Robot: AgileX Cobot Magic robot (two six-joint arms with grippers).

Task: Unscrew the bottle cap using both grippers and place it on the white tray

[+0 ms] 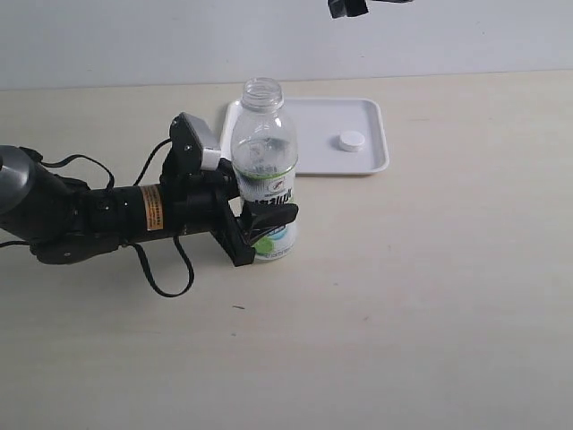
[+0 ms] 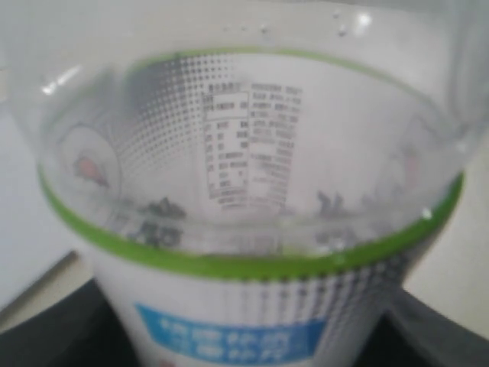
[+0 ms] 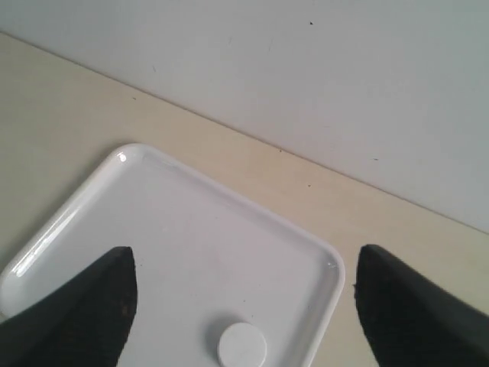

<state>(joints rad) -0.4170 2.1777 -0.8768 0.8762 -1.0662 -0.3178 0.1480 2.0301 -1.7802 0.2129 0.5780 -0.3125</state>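
The clear bottle stands upright on the table with its neck uncapped. My left gripper is shut on its labelled lower half. In the left wrist view the bottle fills the frame, and only the dark fingers show at the lower corners. The white bottle cap lies flat on the white tray behind and to the right of the bottle. My right gripper hangs high above the tray, partly cut off by the frame's top edge. It is open and holds nothing, with the cap on the tray below it.
The beige table stretches in front of and to the right of the bottle. The left arm with its orange label and cables lies low across the left side. A pale wall backs the table.
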